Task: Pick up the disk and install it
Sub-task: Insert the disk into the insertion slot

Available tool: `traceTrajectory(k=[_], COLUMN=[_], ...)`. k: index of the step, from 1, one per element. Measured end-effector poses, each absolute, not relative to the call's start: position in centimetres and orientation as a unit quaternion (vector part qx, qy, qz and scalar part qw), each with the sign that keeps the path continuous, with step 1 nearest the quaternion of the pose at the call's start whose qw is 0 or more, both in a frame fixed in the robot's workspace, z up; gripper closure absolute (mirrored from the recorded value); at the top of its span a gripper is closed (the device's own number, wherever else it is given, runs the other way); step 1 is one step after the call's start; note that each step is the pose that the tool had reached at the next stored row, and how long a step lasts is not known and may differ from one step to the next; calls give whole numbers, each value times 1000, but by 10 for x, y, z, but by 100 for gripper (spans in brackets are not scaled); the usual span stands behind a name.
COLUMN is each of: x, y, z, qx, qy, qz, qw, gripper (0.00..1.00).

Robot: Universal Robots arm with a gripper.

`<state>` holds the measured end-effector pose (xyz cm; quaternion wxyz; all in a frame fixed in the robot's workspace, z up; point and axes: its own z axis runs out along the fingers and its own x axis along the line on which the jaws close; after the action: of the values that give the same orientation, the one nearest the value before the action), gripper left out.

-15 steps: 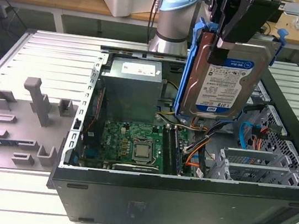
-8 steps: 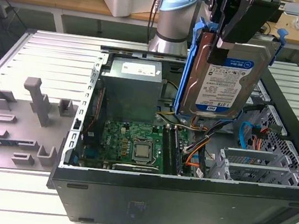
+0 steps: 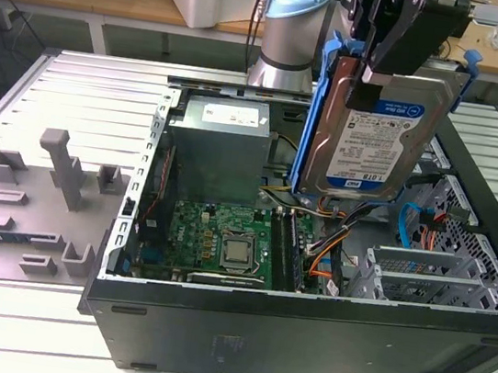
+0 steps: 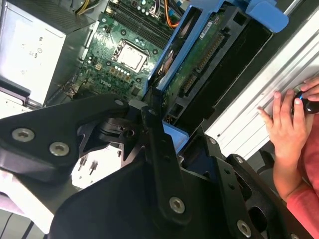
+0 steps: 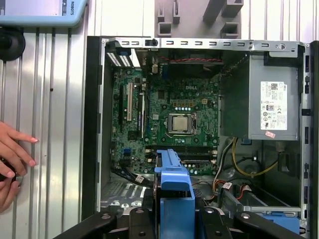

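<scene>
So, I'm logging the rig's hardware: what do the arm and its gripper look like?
The arm is a silver-grey cylinder topped by a rounded pale blue cap. The gripper is black, built of flat, angular link plates pinned with silver screws, seen close in the second wrist view.

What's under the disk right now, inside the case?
The gripper holds the disk on edge above the open case. Below it lie loose cables beside the motherboard. The spot directly beneath is covered by its blue frame in the first wrist view.
</scene>
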<state>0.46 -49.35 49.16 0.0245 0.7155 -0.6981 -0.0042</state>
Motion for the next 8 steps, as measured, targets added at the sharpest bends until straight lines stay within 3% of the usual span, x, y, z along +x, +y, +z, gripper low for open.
traceTrajectory(k=[8], x=[5], y=[-507], z=[492], qx=[716], qy=[-698], qz=[-4], qw=[25], gripper=[63])
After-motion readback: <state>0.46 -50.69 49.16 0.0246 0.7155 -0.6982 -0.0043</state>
